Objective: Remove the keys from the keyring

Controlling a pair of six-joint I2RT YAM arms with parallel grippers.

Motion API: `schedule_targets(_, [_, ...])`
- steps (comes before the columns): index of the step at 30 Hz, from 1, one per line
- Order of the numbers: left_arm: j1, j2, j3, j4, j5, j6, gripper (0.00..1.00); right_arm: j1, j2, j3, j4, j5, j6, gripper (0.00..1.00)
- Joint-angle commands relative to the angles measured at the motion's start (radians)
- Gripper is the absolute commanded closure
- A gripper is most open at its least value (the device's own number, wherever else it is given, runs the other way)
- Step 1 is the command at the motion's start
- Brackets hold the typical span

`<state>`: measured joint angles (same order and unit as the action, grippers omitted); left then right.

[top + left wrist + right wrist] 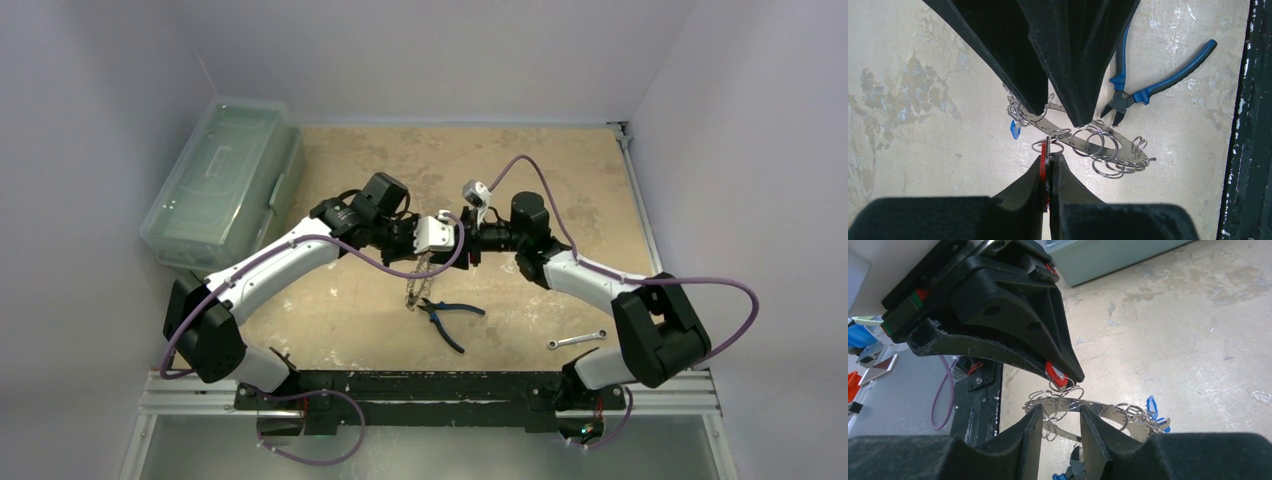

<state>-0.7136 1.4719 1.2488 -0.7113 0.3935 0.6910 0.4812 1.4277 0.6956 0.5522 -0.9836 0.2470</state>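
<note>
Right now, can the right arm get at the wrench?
Probably yes. The wrench lies alone on the table on that arm's side, nothing over it. The right fingers are at the keyring though, so they'd have to back off first.

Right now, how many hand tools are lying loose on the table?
2. The blue-handled pliers lie near the middle of the table; the silver wrench lies to their right, nearer the front edge. Others may be hidden from view.
</note>
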Motion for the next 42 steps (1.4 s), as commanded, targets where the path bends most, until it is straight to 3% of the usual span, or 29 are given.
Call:
schedule_targets(1, [0.006, -0.004, 0.024, 0.044, 0.03, -0.015, 1.0, -0.006, -0.003, 0.002, 0.072, -0.018, 0.039, 0.63])
schedule_targets(15, [0.006, -0.004, 0.026, 0.042, 0.04, -0.012, 1.0, -0.005, 0.094, 0.014, 0.198, -0.053, 0.215, 0.65])
schedule_targets(25, [0.006, -0.004, 0.02, 0.041, 0.051, -0.001, 1.0, -0.005, 0.16, -0.019, 0.465, -0.135, 0.402, 0.67])
schedule_targets(42, [0.006, -0.008, 0.018, 0.042, 0.048, 0.0, 1.0, -0.004, 0.189, -0.001, 0.407, -0.099, 0.382, 0.74])
